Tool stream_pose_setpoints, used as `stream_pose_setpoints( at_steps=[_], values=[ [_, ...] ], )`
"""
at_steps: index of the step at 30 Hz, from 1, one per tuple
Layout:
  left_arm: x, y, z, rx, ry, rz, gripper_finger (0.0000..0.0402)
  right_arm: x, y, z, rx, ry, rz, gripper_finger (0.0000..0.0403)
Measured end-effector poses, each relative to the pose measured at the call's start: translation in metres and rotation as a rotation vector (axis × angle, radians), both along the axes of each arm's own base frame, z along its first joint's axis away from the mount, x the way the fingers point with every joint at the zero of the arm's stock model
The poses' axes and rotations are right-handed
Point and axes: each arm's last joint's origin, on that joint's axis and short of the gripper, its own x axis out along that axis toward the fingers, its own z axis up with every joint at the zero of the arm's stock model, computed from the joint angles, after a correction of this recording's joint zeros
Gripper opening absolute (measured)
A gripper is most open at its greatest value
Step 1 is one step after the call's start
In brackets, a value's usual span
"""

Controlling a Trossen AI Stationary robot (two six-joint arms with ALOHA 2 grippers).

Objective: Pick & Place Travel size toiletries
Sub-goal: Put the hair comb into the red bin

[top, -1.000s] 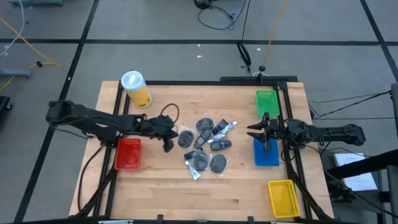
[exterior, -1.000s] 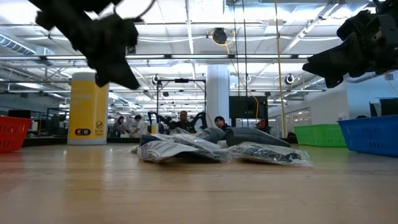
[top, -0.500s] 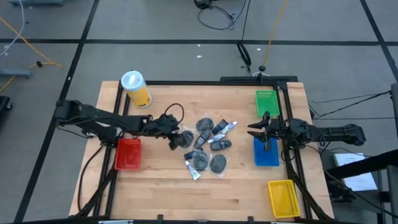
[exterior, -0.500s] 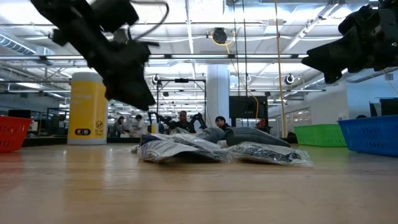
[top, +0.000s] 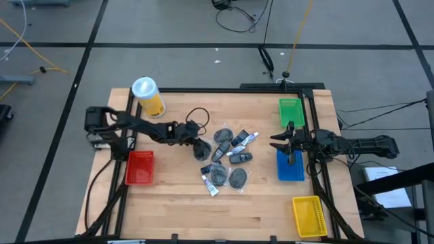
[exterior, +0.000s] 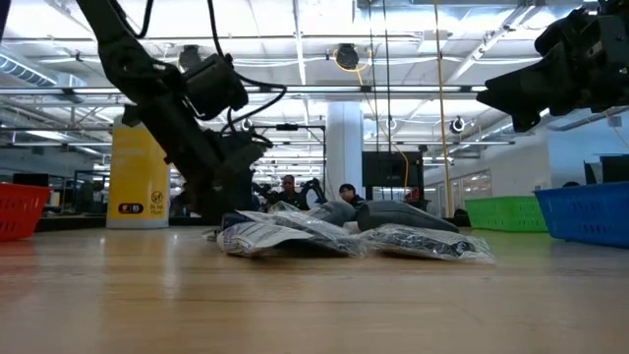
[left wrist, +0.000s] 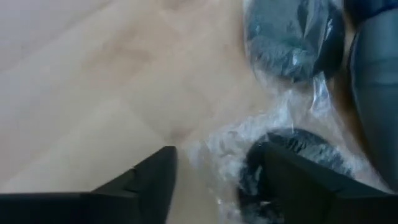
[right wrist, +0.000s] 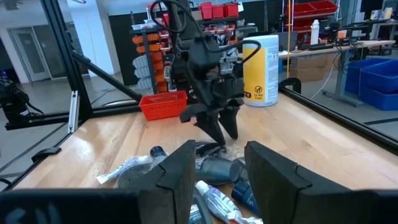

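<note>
We see four bins on the wooden table (top: pixel 176 203). The red bin (top: pixel 140 167) sits near the left edge, and nothing shows inside it from above. Along the right edge stand the green bin (top: pixel 290 111) toward the far corner, the blue bin (top: pixel 290 169) at the middle of that edge, and the yellow bin (top: pixel 309 215) at the near right corner. We can make out no toiletries in the green or yellow ones; the blue one is partly hidden under the right arm, so we cannot tell what it holds. A yellow canister with a white lid (top: pixel 148 95) stands at the far left corner.

The travel size toiletries (top: pixel 227 157) lie in a loose heap at the middle of the table, outside every bin: round dark packets in clear wrap, small dark bottles and thin white-blue tubes.

The left gripper (top: pixel 201 149) is down at the left side of the heap, its fingers (left wrist: pixel 149 180) spread apart on either side of a wrapped round packet (left wrist: pixel 297 152), with nothing clamped. The right gripper (top: pixel 277 141) hovers over the blue bin, its fingers parted narrowly and holding nothing.
</note>
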Motion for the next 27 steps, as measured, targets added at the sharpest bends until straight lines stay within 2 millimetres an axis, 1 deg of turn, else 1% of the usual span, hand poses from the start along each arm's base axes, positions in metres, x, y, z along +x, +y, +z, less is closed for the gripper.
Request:
stream_pose_setpoints(
  at_steps=[3,6,8,9,10,14,19,24,27],
  values=[
    [0.001,0.0,-0.005,-0.002,0.015,-0.03,0.0159,0.0,0.0,-0.001,0.0,0.005,0.0,0.013],
    [0.001,-0.002,-0.004,0.013,0.016,-0.067,0.0091,0.0,0.0,-0.001,0.0,0.005,0.0,0.013],
    [0.0,-0.002,-0.002,0.032,0.021,-0.098,0.0038,0.0,0.0,-0.001,0.0,0.005,0.0,0.013],
    [0.0,-0.002,0.0,0.04,0.019,-0.107,0.0019,0.0,0.0,0.0,0.0,0.005,0.0,0.013],
    [-0.001,-0.002,0.002,0.044,0.02,-0.11,0.0012,0.0,0.0,0.0,0.0,0.005,0.0,0.013],
    [-0.008,-0.005,0.017,0.046,0.02,-0.111,0.0005,0.0,0.0,-0.001,0.0,0.006,-0.001,0.013],
    [-0.02,-0.016,0.058,0.075,-0.086,-0.127,0.0002,0.0,0.0,-0.001,0.0,0.006,-0.001,0.013],
    [-0.025,-0.028,0.102,0.09,-0.342,-0.174,0.0001,0.0,0.0,-0.001,0.0,0.005,-0.001,0.013],
    [-0.024,-0.033,0.117,0.115,-0.468,-0.214,0.0001,0.0,0.0,0.0,0.0,0.001,-0.002,0.013]
  ],
)
